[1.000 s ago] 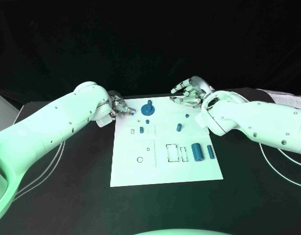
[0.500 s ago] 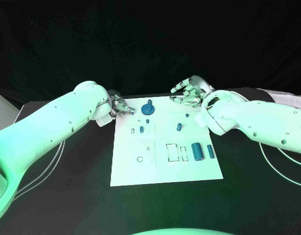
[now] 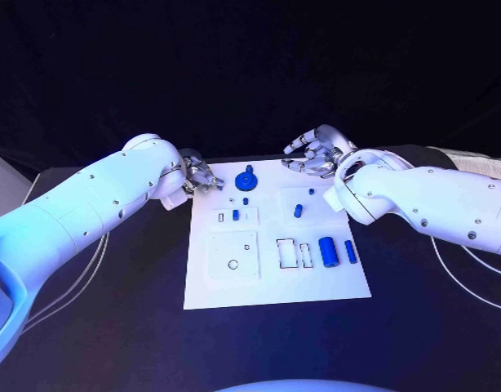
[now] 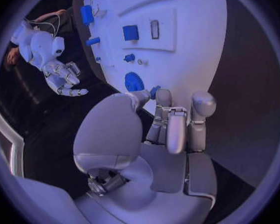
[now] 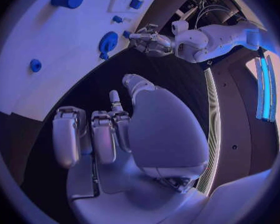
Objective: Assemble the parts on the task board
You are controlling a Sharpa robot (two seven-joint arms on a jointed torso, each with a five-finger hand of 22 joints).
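Behind right hand [image 3: 313,155], board [image 3: 274,278] corner hidden.

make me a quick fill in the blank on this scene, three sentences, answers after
1. The small blue parts lie on a ____ task board.
2. The left hand hovers at the board's far left corner, close to the ____ blue disc.
3. The right hand holds ____, its fingers curled above the board's far edge.

Missing words: white; round; nothing
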